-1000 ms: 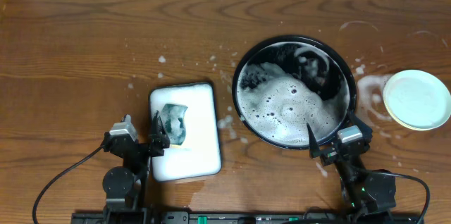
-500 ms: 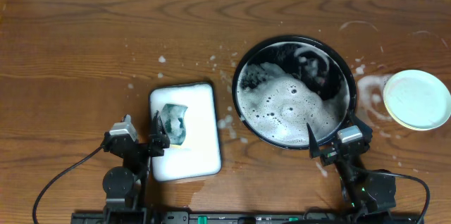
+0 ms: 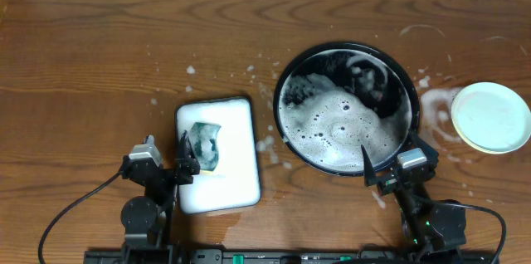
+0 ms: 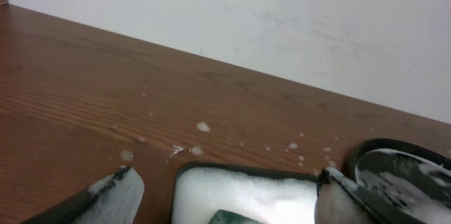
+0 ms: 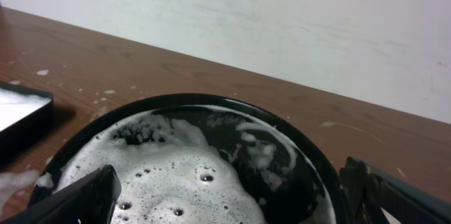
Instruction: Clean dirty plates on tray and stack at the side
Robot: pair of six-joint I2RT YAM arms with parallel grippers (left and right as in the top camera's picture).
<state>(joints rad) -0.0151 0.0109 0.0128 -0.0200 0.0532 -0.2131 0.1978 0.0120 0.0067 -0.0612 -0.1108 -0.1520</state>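
Black jaws on both arms stand wide apart, nothing held. On the near side the left gripper (image 4: 229,178) hangs high above the edge of the white dish (image 3: 249,164). The green sponge (image 3: 206,146) lies in that dish, not picked up. Across from it the right gripper (image 5: 231,173) sits at the near rim of the tray (image 3: 332,46), jaws pointing over the suds (image 3: 332,135).

The tray sits on the counter (image 3: 99,65) right of centre, suds covering most of its floor. No plate shows in it, though the foam could hide one.

Further right, well apart from the tray, a pale mint plate (image 3: 491,117) rests on the counter. It looks clean, with wet smears beside it. Can't tell if it's one plate or a stack.

My read: at least one is washed and set aside. The others are either under that one or under the foam, so completion is unconfirmed.
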